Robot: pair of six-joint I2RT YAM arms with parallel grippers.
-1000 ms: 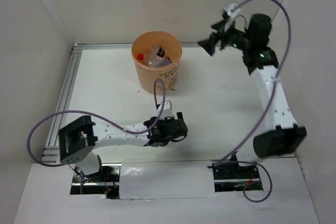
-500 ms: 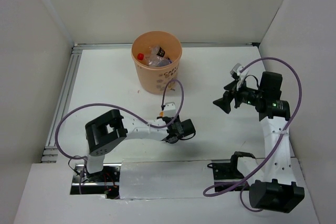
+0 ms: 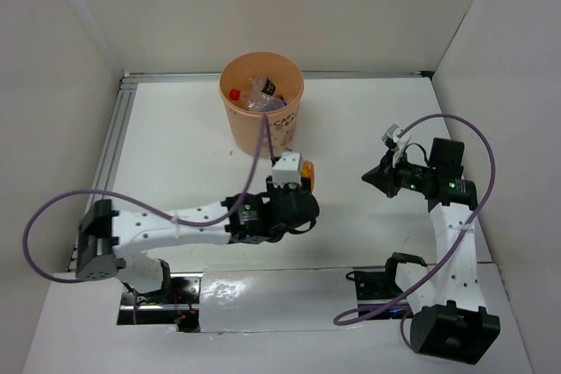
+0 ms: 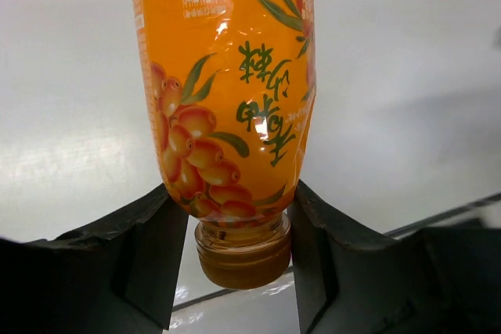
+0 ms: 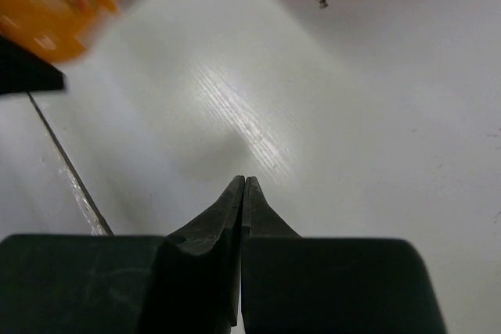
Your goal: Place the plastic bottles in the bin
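The white table (image 3: 175,155) is bare apart from the bin (image 3: 263,136), which stands at its far side, well apart from both arms; several clear plastic bottles (image 3: 259,94) already lie inside it, one with a red cap.

The left gripper (image 4: 235,224) is near the middle of the table, its jaws clamped on the short orange bottle (image 4: 227,99); they pinch the tapered shoulder just above the cap (image 4: 243,256), with the body pointing away from the wrist; whether the base is off the table cannot be told.

The right gripper (image 5: 243,193) hangs over bare table to the right, its fingers pressed together and holding nothing.

The hold looks like the weak point: the pads sit on a slope close to the neck, so most of the bottle's weight lies beyond them, and a quick swing toward the bin could let it pivot or slide out; a low approach could knock the base against the rim and shove or tip the bin; a release short of the opening would drop the bottle outside it.
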